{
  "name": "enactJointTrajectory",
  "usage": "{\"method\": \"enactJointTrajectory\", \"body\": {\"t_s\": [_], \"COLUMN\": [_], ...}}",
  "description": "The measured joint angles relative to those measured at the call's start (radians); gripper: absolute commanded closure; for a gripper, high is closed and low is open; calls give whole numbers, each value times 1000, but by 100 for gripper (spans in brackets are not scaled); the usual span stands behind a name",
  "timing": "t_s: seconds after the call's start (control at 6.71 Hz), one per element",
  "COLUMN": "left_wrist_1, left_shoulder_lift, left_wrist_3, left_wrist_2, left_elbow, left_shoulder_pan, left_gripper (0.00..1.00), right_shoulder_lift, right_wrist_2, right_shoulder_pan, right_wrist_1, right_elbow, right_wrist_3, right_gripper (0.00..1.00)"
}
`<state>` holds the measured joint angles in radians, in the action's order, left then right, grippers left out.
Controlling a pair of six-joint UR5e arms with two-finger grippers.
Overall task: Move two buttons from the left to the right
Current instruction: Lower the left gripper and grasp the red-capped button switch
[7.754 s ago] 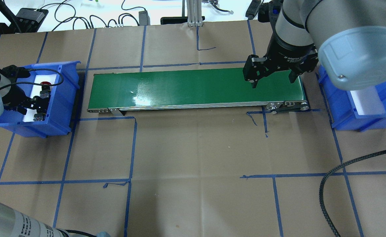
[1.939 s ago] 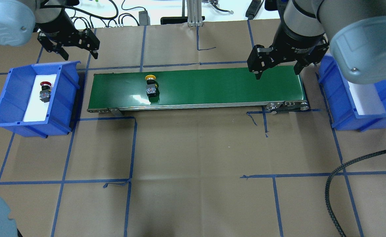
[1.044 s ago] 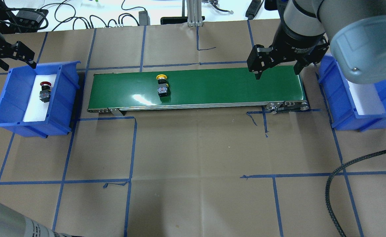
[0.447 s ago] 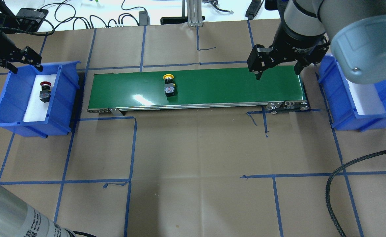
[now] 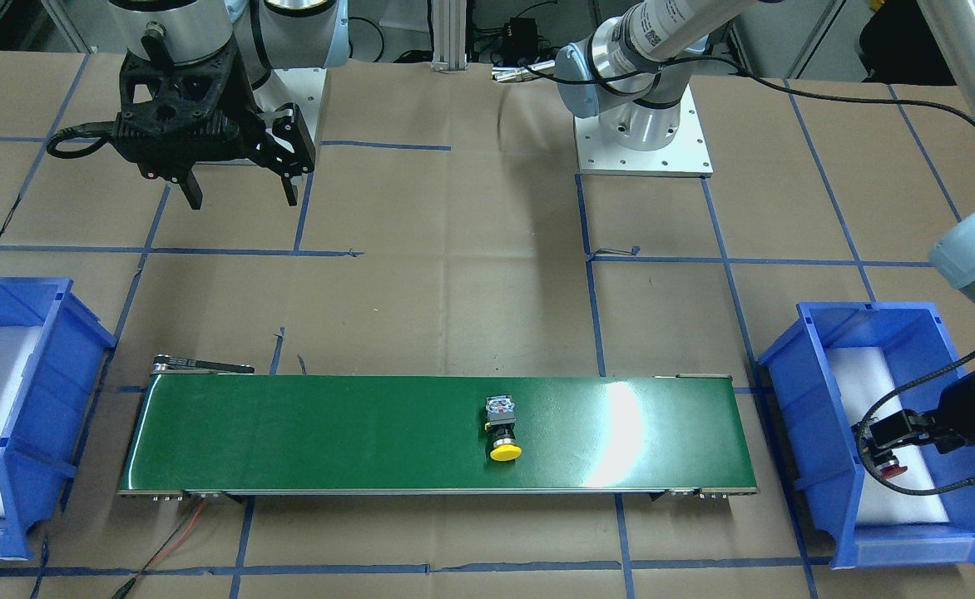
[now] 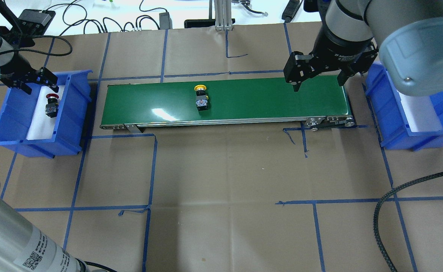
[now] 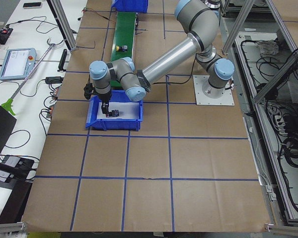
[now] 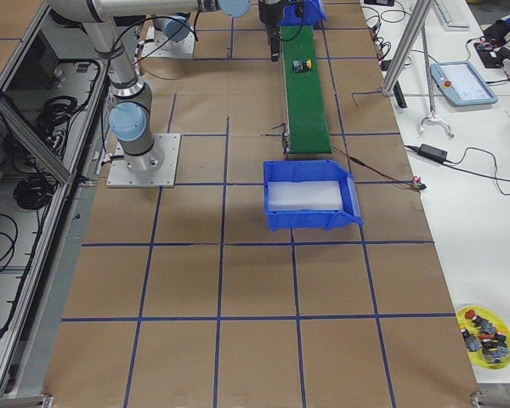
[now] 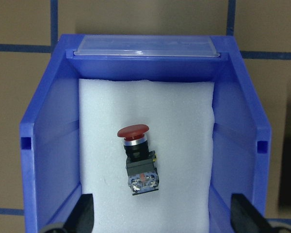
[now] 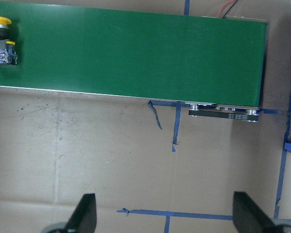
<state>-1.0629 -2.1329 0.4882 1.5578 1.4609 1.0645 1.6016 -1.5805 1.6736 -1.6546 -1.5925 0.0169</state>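
Observation:
The yellow button lies on its side on the green conveyor belt, left of its middle; it also shows in the right wrist view. The red button lies on white foam in the left blue bin, seen clearly in the left wrist view. My left gripper is open and empty, hovering over the bin's far end just above the red button. My right gripper is open and empty high above the table in front of the belt's right part.
The right blue bin with white foam stands beyond the belt's right end. A black cable curls over the front right of the table. Cables and an aluminium post line the back edge.
The yellow button has ridden the belt to the right. My left gripper has swung back over the left bin, above the red button. The right arm is still.

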Motion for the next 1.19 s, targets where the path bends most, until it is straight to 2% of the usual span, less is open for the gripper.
{"method": "enactJointTrajectory", "body": {"t_s": [0.15,0.45,0.75,0.89,1.04,1.19], "left_wrist_1": [73,133,140,141,141,141], "left_shoulder_lift": [-7,-19,-39,-44,-45,-45], "left_wrist_3": [3,6,6,6,6,3], "left_wrist_2": [1,5,-1,-4,-5,-5], "left_elbow": [43,79,82,82,81,79], "left_shoulder_pan": [-1,-3,-30,-45,-48,-45], "left_gripper": [0,1,13,14,23,45], "right_shoulder_lift": [0,0,1,1,1,1], "right_wrist_2": [0,1,2,2,2,2], "right_shoulder_pan": [0,0,0,0,0,0], "right_wrist_1": [0,-1,-2,-2,-2,0], "right_elbow": [0,0,0,0,0,0], "right_wrist_3": [0,0,0,0,0,0], "right_gripper": [0,0,0,0,0,0]}}
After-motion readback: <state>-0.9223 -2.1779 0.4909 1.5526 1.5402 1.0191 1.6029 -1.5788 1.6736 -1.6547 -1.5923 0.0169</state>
